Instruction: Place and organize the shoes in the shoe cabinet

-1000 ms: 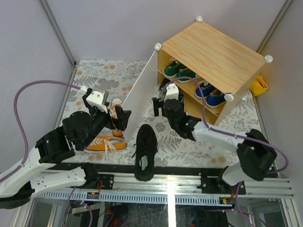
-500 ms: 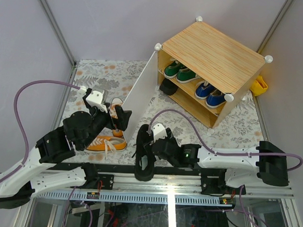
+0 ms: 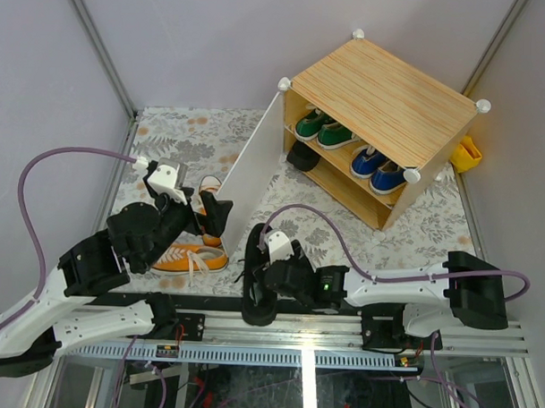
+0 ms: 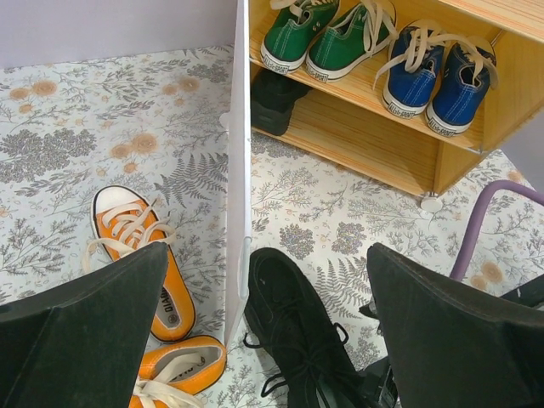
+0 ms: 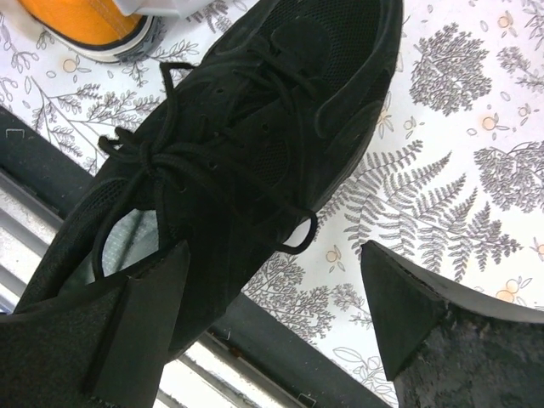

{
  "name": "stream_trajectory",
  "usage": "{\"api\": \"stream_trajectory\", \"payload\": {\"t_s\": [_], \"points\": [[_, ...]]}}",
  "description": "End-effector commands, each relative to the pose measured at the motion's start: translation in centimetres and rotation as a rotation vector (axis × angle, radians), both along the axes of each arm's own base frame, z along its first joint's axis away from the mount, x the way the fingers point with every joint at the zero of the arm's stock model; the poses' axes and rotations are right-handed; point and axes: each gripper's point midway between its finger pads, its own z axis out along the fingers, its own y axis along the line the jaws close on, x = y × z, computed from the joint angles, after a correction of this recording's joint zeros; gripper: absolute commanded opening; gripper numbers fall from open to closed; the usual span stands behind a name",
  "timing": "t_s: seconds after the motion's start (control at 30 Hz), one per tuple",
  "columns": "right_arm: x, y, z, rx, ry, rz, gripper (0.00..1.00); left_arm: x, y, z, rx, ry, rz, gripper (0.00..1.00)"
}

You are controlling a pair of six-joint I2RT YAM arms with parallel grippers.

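Top view: the shoe cabinet [image 3: 384,87] stands at the far right of the patterned surface [image 3: 167,133], its white door [image 3: 251,176] swung open. The green sneakers [image 3: 322,128] and the blue sneakers [image 3: 378,169] are seen side by side on the upper shelf, and one black shoe [image 3: 301,157] is at the left end of the lower shelf. The second black shoe [image 3: 257,271] and both orange sneakers [image 3: 190,257] lie on the surface at the near edge – five shoes stowed, three left, as far as can be judged. The right arm's fingers [image 3: 259,277] are placed over the loose black shoe; the left arm's fingers [image 3: 220,211] hang above the orange pair.

Left wrist view: the left arm's fingers [image 4: 85,323] are spread wide with nothing between them. The orange sneakers [image 4: 140,255] are seen left of the door [image 4: 240,170], the loose black shoe [image 4: 302,331] right of it.

Right wrist view: the right arm's fingers [image 5: 136,331] are released and set astride the heel end of the black shoe [image 5: 246,144] – one finger over the shoe's heel opening, the other clear of it over bare surface, so no grasp is made yet. That shoe is judged to be the next one for the lower shelf.
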Motion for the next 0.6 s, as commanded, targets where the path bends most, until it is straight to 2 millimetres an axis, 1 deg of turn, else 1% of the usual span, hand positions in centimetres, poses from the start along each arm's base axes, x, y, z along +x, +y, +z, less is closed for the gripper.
{"api": "stream_trajectory", "payload": {"t_s": [0.0, 0.2, 0.3, 0.43, 0.57], "points": [[-2.5, 2.2, 0.9, 0.069, 0.033, 0.043, 0.88, -0.1, 0.6, -0.1, -0.01, 0.008, 0.021, 1.0], [-2.4, 1.2, 3.5, 0.044, -0.038, 0.006, 0.88, -0.2, 0.9, 0.0, -0.017, 0.007, 0.029, 1.0], [-2.9, 1.3, 4.3, 0.06, -0.035, 0.017, 0.88, -0.2, 0.9, -0.1, -0.019, 0.008, 0.029, 1.0], [-3.6, 1.6, 4.1, 0.068, -0.009, 0.024, 0.88, -0.2, 0.9, -0.1, -0.026, 0.009, 0.03, 1.0], [-3.6, 1.8, 2.4, 0.049, -0.001, 0.005, 0.89, -0.2, 0.9, -0.2, -0.023, 0.012, 0.031, 1.0]]}}
